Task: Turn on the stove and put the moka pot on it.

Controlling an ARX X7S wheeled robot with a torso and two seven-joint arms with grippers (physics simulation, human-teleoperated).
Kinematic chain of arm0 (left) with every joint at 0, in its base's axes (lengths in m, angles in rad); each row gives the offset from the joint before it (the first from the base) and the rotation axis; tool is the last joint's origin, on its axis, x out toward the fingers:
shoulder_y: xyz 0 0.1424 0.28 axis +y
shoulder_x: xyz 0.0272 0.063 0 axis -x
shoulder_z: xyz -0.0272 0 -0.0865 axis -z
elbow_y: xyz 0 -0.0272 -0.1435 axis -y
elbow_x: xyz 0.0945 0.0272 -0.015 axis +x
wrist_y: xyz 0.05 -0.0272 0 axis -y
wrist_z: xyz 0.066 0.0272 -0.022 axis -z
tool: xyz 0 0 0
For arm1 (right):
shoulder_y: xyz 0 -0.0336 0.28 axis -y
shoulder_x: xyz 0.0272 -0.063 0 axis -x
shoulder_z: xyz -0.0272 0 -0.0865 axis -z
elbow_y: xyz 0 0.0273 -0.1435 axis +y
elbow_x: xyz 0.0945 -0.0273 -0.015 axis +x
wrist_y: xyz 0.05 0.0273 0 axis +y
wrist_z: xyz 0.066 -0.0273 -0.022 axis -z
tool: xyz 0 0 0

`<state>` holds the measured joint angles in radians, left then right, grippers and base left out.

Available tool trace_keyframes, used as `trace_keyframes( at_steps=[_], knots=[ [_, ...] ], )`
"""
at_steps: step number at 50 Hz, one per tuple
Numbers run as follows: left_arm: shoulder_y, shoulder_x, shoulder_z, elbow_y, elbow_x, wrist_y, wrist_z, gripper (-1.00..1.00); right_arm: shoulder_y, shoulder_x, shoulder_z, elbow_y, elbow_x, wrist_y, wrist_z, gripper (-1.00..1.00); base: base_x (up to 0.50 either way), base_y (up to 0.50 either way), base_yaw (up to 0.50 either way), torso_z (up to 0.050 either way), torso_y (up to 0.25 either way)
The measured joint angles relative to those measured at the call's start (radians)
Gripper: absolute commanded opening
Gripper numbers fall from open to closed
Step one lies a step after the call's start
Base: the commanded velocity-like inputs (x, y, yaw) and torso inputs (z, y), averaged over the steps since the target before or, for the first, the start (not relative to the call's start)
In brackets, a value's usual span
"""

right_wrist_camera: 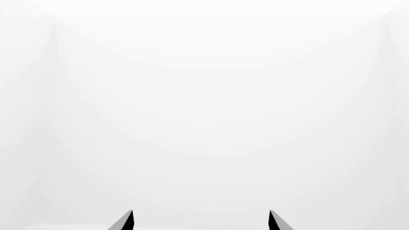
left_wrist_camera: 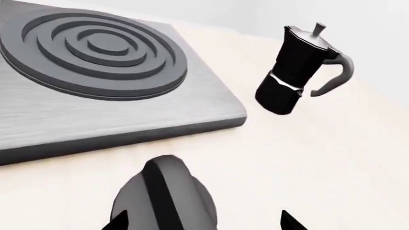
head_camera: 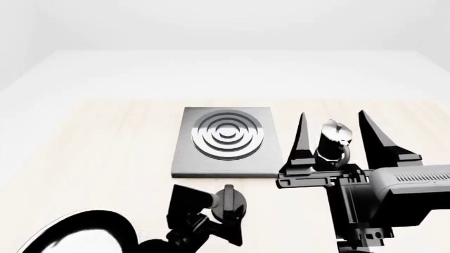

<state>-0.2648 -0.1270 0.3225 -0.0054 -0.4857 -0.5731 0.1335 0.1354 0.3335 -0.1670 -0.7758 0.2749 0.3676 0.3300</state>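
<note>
Task status: the moka pot (head_camera: pixel 332 141) stood upright on the pale wooden table (head_camera: pixel 91 147), just beside the right edge of the stove (head_camera: pixel 223 138) and not on it. The placement step was therefore not yet done. Whether the stove had been switched on could not be determined; the burner rings (left_wrist_camera: pixel 96 48) showed no glow or other indication.

Left arm: the left gripper (head_camera: pixel 228 213) was positioned in front of the near edge of the stove, at the small round knob (head_camera: pixel 226 198). In the left wrist view the knob (left_wrist_camera: pixel 163 196) sat between the two fingertips, which stood apart; contact with the knob could not be confirmed. Judgement: the knob step was in hand or just being attempted.

Right arm: the right gripper (head_camera: pixel 332 138) had its long fingers spread wide, one on each side of the moka pot in the head view. The right wrist view showed only the two fingertips against white background, with no pot between them, so the gripper appeared to be above or short of the pot rather than around it. No grasp was established.

Remaining work, as judged: confirm the knob turn, close on the pot, lift it, and set it on the burner rings.

Surroundings: a round black frying pan (head_camera: pixel 77 234) lay near the lower left of the head view, well apart from the stove. Nothing stood between the pot and the burner rings
</note>
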Motion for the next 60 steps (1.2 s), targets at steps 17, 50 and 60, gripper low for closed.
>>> trace_keyframes(
  at_steps=[17, 50, 60],
  knots=[
    [-0.017, 0.005, 0.026, -0.041, -0.002, 0.020, 0.003, 1.00, 0.014, 0.009, -0.002, -0.010, 0.013, 0.020, 0.011, 1.00, 0.00, 0.00, 0.00, 0.000, 0.000],
    [-0.035, 0.017, 0.068, -0.148, -0.008, 0.077, 0.016, 1.00, 0.006, 0.019, -0.014, 0.000, 0.013, -0.004, 0.022, 1.00, 0.00, 0.00, 0.00, 0.000, 0.000],
    [-0.047, 0.023, 0.083, -0.179, -0.011, 0.090, 0.020, 1.00, 0.019, 0.023, -0.015, -0.007, 0.023, 0.013, 0.028, 1.00, 0.00, 0.00, 0.00, 0.000, 0.000]
  ],
)
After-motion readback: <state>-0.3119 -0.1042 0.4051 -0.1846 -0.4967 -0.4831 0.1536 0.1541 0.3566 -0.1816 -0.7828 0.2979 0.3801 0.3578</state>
